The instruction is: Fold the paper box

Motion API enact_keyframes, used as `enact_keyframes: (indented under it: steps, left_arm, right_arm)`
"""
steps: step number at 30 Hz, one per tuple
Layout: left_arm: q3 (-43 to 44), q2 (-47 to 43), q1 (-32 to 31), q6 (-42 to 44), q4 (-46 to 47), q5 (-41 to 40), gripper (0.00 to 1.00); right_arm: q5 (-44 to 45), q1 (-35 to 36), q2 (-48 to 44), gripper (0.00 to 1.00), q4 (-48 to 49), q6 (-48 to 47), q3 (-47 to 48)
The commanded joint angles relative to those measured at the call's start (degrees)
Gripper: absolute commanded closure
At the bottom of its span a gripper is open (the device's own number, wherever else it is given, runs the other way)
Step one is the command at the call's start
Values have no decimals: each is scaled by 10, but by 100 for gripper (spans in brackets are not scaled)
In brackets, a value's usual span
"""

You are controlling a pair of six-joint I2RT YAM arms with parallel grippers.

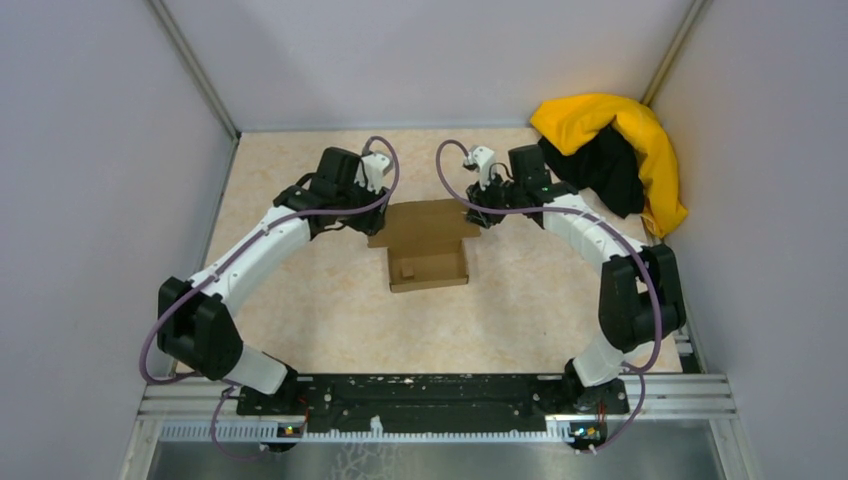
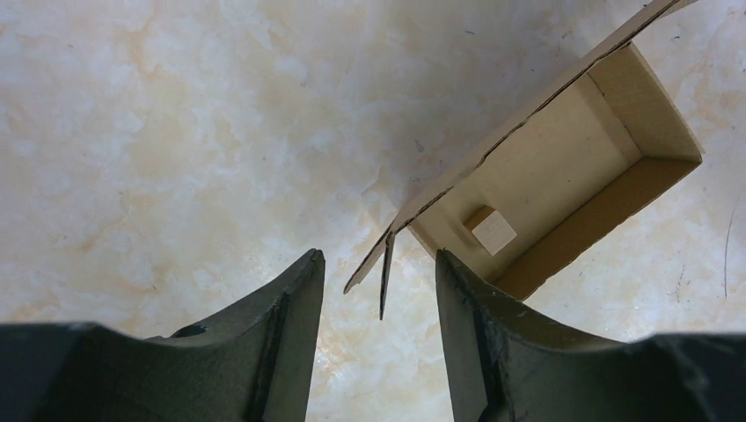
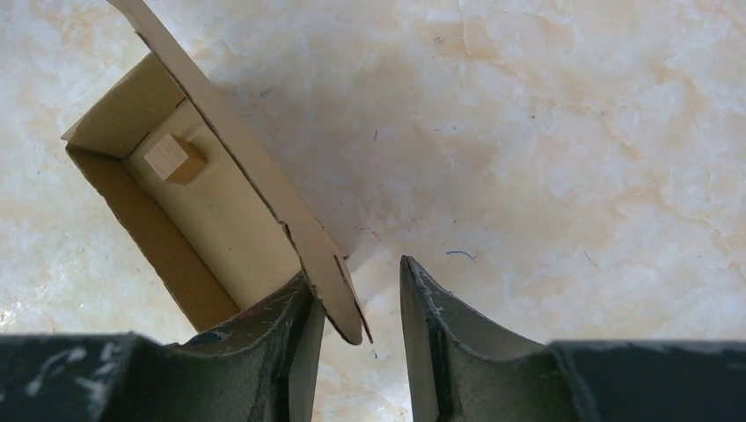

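Top external view: a plain brown cardboard paper box point(image 1: 428, 250), partly folded into a shallow open tray with a flat flap at its far side, lies on the pale marbled counter point(image 1: 300, 290) between the two hands. The left hand point(image 1: 368, 224) sits at the flap's left corner and the right hand point(image 1: 478, 210) at its right corner. A small tan cardboard block point(image 1: 408, 270) rests inside the tray. A yellow-and-black cloth heap point(image 1: 610, 150) lies well beyond the right hand, in the far corner.

Left wrist view: the left hand point(image 2: 377, 257) has its two dark fingers point(image 2: 295, 308) standing apart. The thin corner of the paper box's point(image 2: 545, 167) flap pokes into the gap between them, with bare counter point(image 2: 176, 132) showing on either side of it, so nothing is clamped. The tray lies ahead of the hand and off to its right, with the small tan block point(image 2: 491, 230) on its floor just past the right finger.

Right wrist view: the right hand point(image 3: 354, 269) is also spread. The rounded tip of the paper box's point(image 3: 220, 220) flap lies in the gap, close against the left finger point(image 3: 290, 334), with a clear space before the other finger. The tray stretches ahead and to the hand's left, and the small tan block point(image 3: 167, 156) sits near its far end. Bare counter point(image 3: 572, 132) fills the area ahead and to the right.
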Motion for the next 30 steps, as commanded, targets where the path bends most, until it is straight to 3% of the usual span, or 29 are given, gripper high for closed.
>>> enact_keyframes:
  steps: [1,7,20,30]
  left_arm:
    - [20,-10,3,8,-7,5,44]
    - [19,9,3,8,-9,7,52]
    - [15,31,3,9,-11,-5,56]
    - [19,50,4,4,-15,-20,67]
  right_arm:
    - [-6,6,9,65,22,-2,37]
    - [-9,6,11,69,22,0,37]
    - [-8,11,11,70,23,0,35]
    - [-5,13,12,72,23,3,32]
